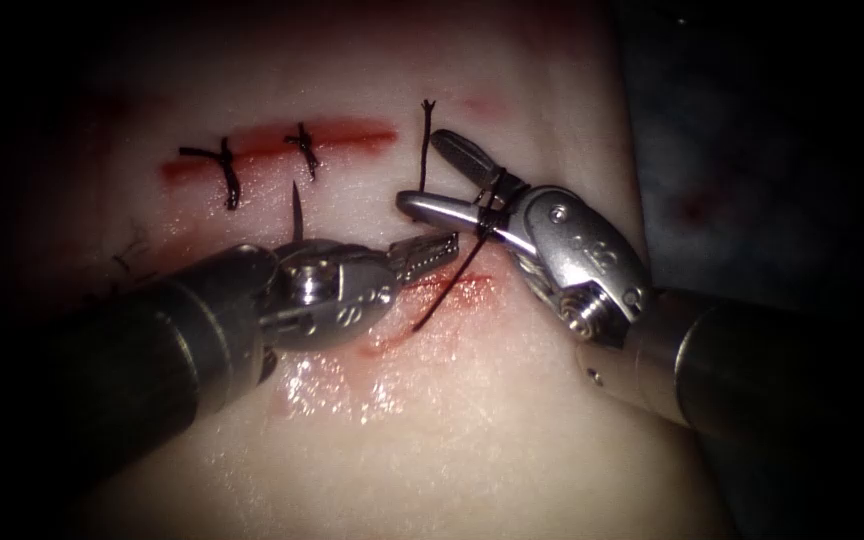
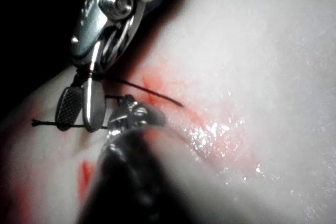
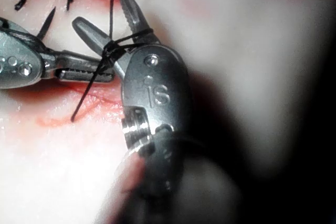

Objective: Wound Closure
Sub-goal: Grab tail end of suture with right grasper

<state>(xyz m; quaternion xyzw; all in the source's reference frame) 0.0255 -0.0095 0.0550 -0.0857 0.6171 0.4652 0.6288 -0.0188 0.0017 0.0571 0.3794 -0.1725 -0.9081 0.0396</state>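
Observation:
My right tool (image 1: 420,170) has its jaws open, with dark thread (image 1: 492,195) wound in loops round their base (image 3: 113,48). One strand with a frayed end (image 1: 427,108) rises between the open jaws. Another strand (image 1: 447,290) runs down into the red-stained tissue (image 1: 512,420) just right of my left tool's tip. My left tool (image 1: 430,255) comes in from the lower left, its jaws looking shut where the thread crosses them (image 3: 97,72). A thin grey point (image 1: 295,210), apparently the needle's tip, sticks up behind the left tool's wrist; neither tool holds it.
Two tied stitches (image 1: 227,172) (image 1: 304,150) cross the red cut (image 1: 352,133) behind the left tool. Red fluid (image 1: 452,292) stains the tissue under the jaws. A wet, glistening patch (image 1: 322,385) lies nearer the front. The tissue's right edge (image 1: 642,200) borders dark cloth.

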